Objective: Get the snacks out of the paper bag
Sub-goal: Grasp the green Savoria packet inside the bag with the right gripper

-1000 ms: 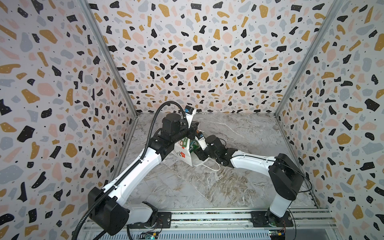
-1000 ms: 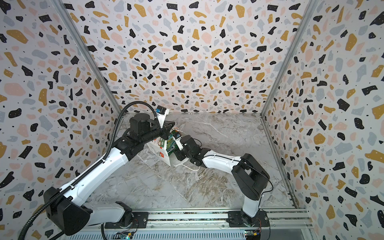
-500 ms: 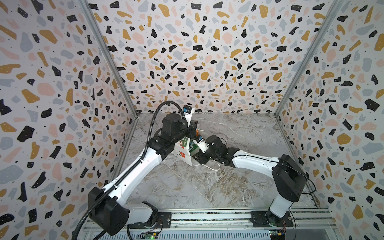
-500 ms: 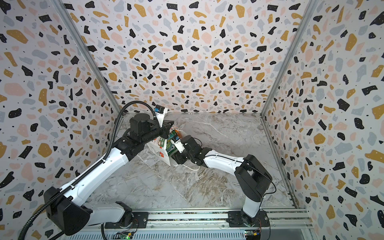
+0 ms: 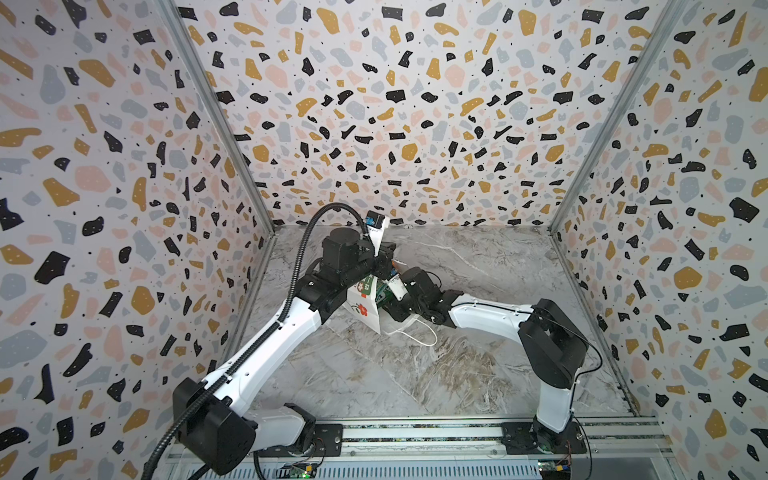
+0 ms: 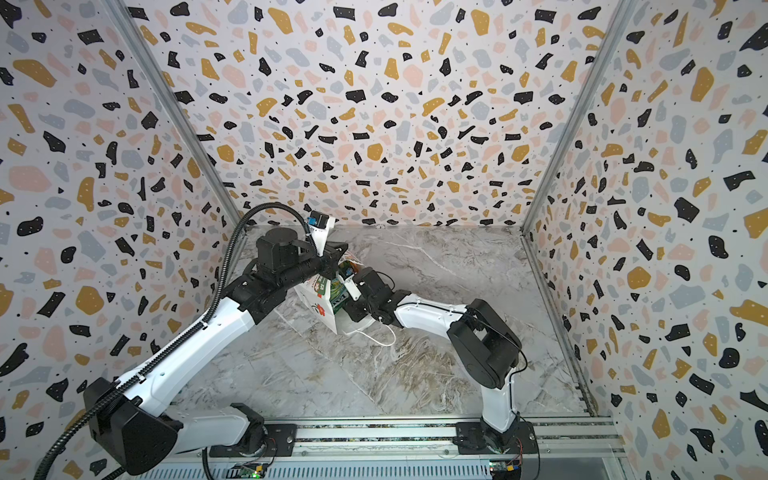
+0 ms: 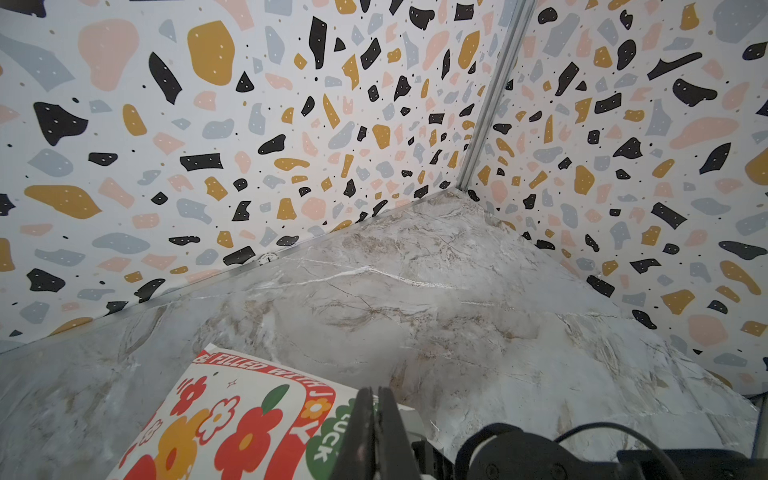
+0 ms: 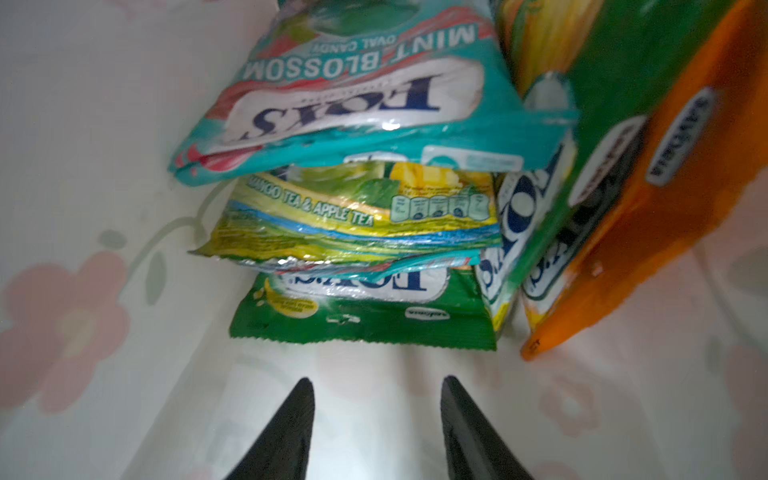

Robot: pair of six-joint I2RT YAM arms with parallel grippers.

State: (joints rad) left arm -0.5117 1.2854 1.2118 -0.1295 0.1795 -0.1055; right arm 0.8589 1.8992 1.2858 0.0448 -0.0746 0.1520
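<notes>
Right end effector (image 8: 377, 379) inside paper bag (image 5: 365, 316), spread; FOX'S packets (image 8: 365, 232) ahead, untouched
Left end effector (image 7: 375, 390) pinches bag rim

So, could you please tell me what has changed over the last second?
The right arm has reached further left in both top views, carrying the right fingers, open and empty, deeper into the tall white paper bag toward the stacked glossy candy packets. The left fingers stay shut on the bag's edge; the bag has not shifted.
</notes>
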